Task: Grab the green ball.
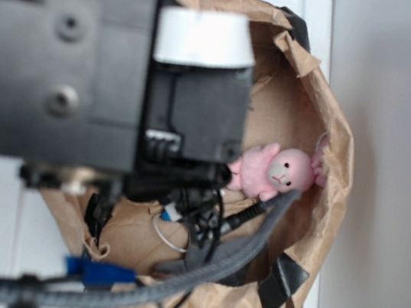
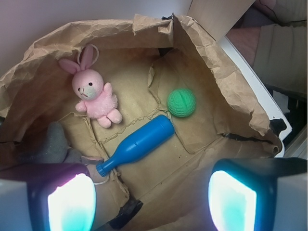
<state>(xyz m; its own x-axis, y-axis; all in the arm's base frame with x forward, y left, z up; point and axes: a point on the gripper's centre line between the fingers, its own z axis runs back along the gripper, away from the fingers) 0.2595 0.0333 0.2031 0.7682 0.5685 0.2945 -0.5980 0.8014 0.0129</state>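
1. The small light-green round ball (image 2: 181,102) with a ribbed, grid-like surface lies on the floor of a crumpled brown paper bag (image 2: 219,82) that is opened out like a basin, seen from the wrist camera.
2. The ball rests right of centre in that view, near the bag's creased right-hand wall and just above the rounded base end of a blue plastic bottle-shaped toy (image 2: 137,144); a narrow strip of paper shows between the two.
3. The bottle toy lies on its side on a diagonal, its narrow neck pointing to the lower left and its thick end to the upper right.
4. A pink plush rabbit (image 2: 94,94) with long ears lies on its back to the left, well apart from the ball, its feet close to the bottle's middle.
5. A grey soft object (image 2: 53,144) sits at the left edge; what it is cannot be told.
6. The end effector (image 2: 151,195) hangs above the bag's near side, spread wide and holding nothing, one finger (image 2: 70,202) in each lower corner of the wrist view, with the ball ahead of the gap.
7. In the exterior view the black robot arm (image 1: 87,66) and its grey cable (image 1: 238,244) cover most of the bag; only the rabbit shows clearly, and the ball is hidden.
8. The bag stands on a white counter (image 1: 320,8).
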